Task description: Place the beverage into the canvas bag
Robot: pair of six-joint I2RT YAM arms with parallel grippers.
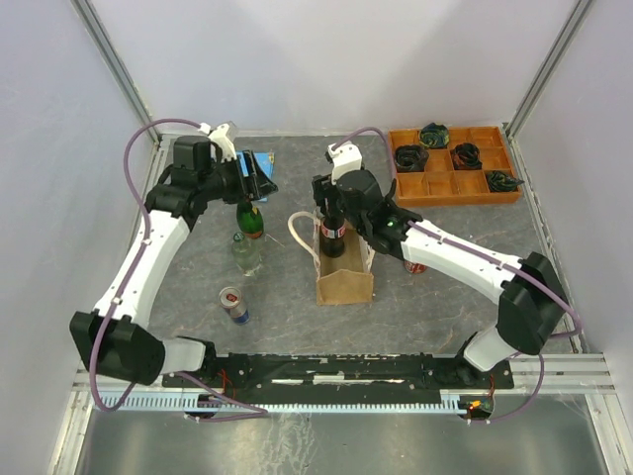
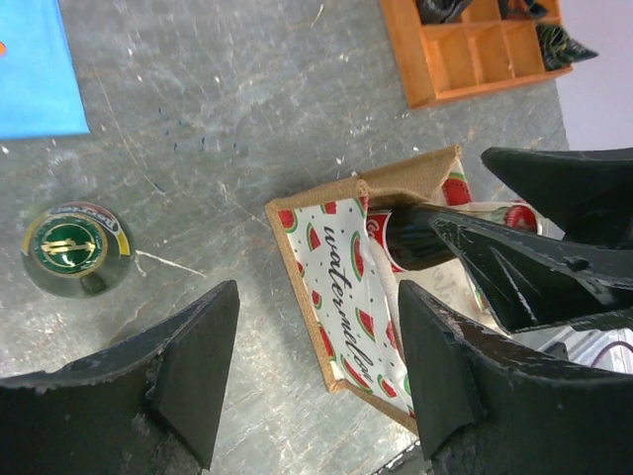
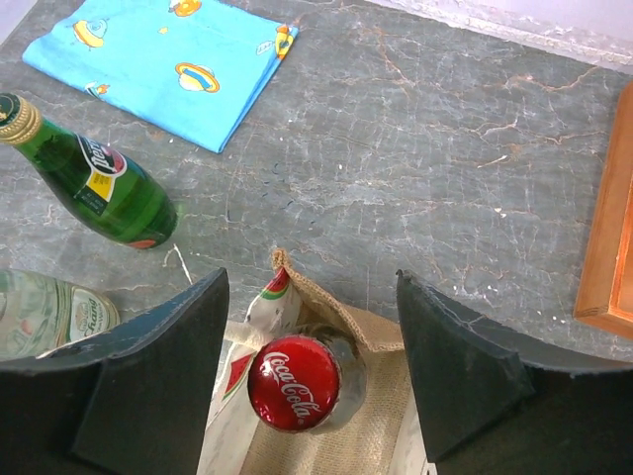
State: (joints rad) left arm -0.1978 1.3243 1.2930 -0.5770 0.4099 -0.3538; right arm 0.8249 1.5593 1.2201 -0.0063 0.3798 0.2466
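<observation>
While the cola bottle (image 3: 294,383) stood inside the canvas bag (image 3: 341,315), red cap uppermost, the right gripper (image 3: 312,282) hung over it, jaws spread wide and clear of the cap on both sides. Left gripper (image 2: 318,297): likewise parted, holding nothing, beside the bag.

Handling note: a straight upward lift of the right gripper seemed best, keeping off the rope handles (image 1: 297,233) and the soft rim, lest the bottle tip.

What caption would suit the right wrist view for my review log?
Open right gripper framing the red-capped Coca-Cola bottle standing in the canvas bag; green bottle and blue cloth beyond.
</observation>
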